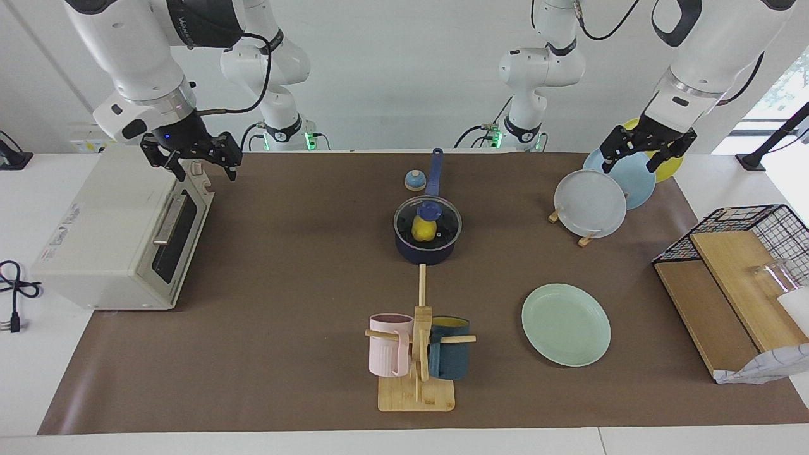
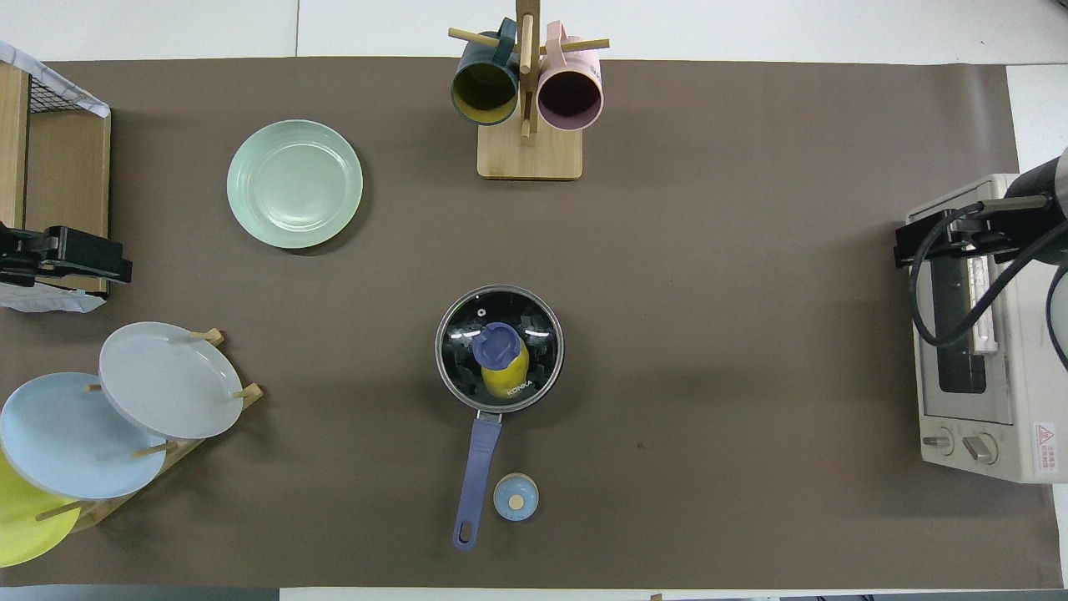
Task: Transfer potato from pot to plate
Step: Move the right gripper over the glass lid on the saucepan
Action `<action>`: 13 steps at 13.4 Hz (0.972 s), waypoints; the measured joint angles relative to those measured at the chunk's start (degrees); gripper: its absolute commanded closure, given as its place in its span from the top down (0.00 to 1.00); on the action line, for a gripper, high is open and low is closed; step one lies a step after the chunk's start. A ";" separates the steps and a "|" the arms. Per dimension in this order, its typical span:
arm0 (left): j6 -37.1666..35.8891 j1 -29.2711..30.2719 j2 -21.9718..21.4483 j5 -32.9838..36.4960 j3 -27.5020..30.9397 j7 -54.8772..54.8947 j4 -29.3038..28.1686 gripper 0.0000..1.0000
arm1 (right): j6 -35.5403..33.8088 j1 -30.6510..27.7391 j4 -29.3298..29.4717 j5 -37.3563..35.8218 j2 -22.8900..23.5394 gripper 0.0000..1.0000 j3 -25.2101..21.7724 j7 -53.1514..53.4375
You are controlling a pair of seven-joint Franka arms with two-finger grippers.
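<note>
The left tool [image 1: 646, 149] hangs with its fingers spread wide and holding nothing, near the rack of plates [image 1: 588, 218] at the left arm's end of the counter [image 1: 284, 265]. The right tool [image 1: 193, 158] also stands wide and empty, over the top edge of the white toaster oven [image 1: 120, 240] at the right arm's end. Both arms wait.

The potato [image 1: 423, 230] lies inside the pot [image 1: 427, 239] in the middle of the counter, under a glass lid [image 1: 442, 218] with a blue knob [image 1: 429, 209], well apart from both tools. In the facing view it sits at about eight o'clock from the left tool and about four o'clock from the right tool. The pot's long handle [image 1: 434, 172] points at twelve o'clock there, toward the robots, with a small blue round timer [image 1: 414, 181] just beside it. The plate [image 1: 565, 324] lies bare at about four o'clock from the pot in that view, farther from the robots and toward the left arm's end.

The facing view shows both tools whole, raised clear of the things under them, with their spread fingers. The overhead view shows only dark parts of each tool at its side edges, but looks straight down through the lid onto the potato [image 2: 505, 377] and shows the insides of the two mugs [image 2: 570, 92] on the wooden mug stand [image 2: 529, 150].
</note>
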 measured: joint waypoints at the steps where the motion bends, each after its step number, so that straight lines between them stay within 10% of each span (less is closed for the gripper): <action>1: 0.00 0.00 0.00 0.00 0.00 0.00 0.00 1.00 | 0.00 0.00 0.00 0.00 0.00 1.00 0.00 0.00; 13: 0.00 0.00 0.00 0.00 0.00 0.00 0.00 1.00 | 2.57 2.48 -1.51 2.54 -0.32 1.00 0.30 -4.45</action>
